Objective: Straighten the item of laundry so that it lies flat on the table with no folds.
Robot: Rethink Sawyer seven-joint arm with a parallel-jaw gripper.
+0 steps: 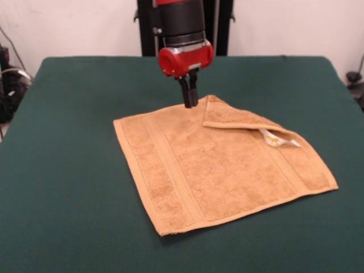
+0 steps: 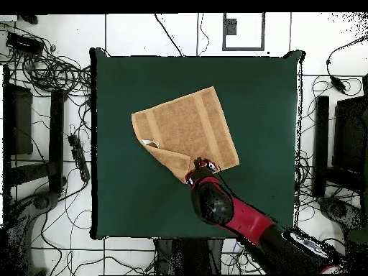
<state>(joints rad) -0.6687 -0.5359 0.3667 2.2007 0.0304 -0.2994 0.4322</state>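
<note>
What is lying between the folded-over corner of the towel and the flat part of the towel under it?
In the front view a small white care tag sticks out from under the folded corner, resting on the flat towel. Nothing else shows there.

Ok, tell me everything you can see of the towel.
The orange-tan terry towel is roughly square, with woven border bands along two opposite edges. It lies mostly flat on the dark green cloth-covered table, turned at an angle to its edges. One far corner is folded over onto the top, and a small white care tag sticks out from under that flap. The robot's black hand comes down at the fold.
</note>
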